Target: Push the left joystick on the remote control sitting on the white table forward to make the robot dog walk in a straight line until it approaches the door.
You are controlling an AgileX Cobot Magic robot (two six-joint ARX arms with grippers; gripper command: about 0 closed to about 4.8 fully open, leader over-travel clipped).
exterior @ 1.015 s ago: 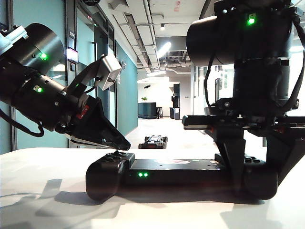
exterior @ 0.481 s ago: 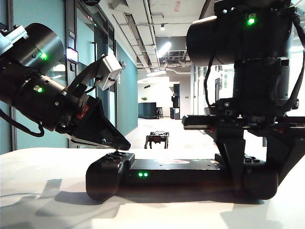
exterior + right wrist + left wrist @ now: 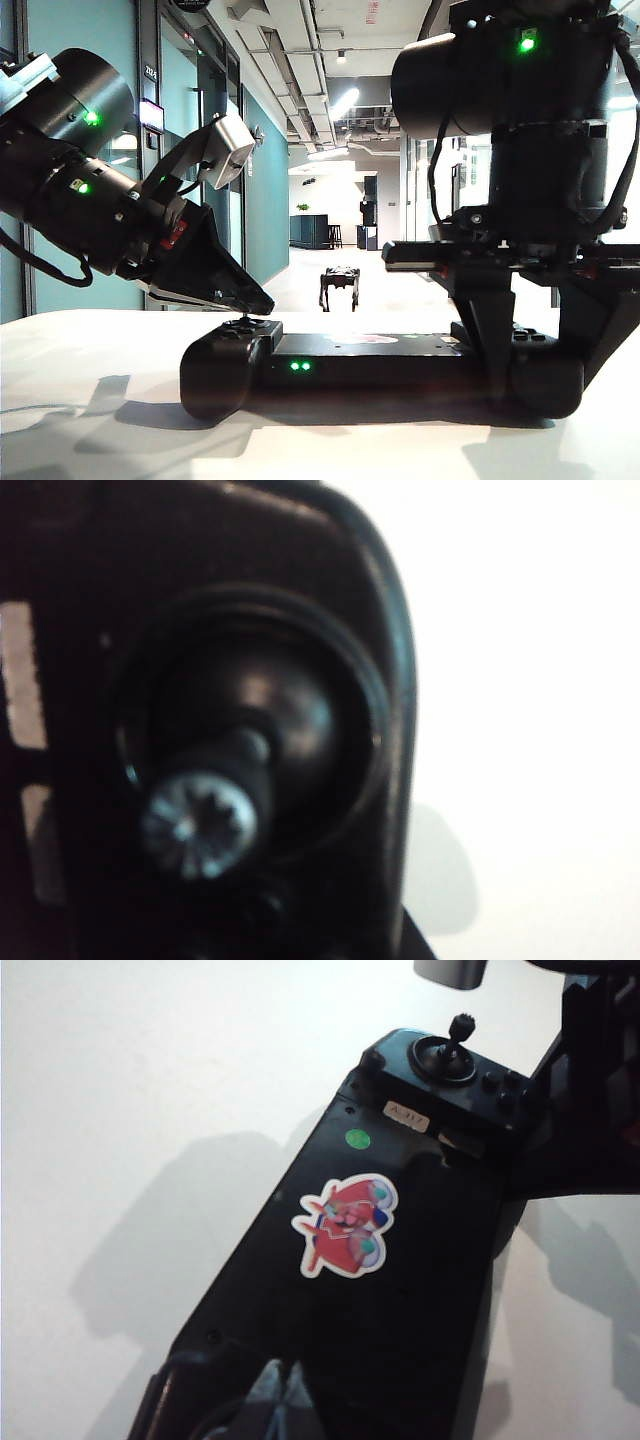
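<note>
The black remote control [image 3: 370, 362] lies across the white table [image 3: 90, 420]. My left gripper [image 3: 262, 304] slants down onto its left lobe, and the shut tip rests on the left joystick [image 3: 243, 322]. In the left wrist view the shut fingertips [image 3: 285, 1388] cover that stick below the stickered body [image 3: 400, 1290]. My right gripper [image 3: 542, 380] stands upright with its fingers clamped either side of the right lobe. The right wrist view fills with the right-hand stick [image 3: 200, 825]. The robot dog [image 3: 340, 285] stands on its legs down the corridor, facing away.
Beyond the table's far edge a long corridor runs back, with a teal wall and glass doors [image 3: 200, 150] on the left and a dark counter [image 3: 312, 230] at the end. The right-hand stick [image 3: 458, 1032] stands upright beside my right gripper's dark finger [image 3: 590, 1070].
The robot dog has risen from a crouch and walked farther down the corridor. Both arms and the remote control have stayed put.
</note>
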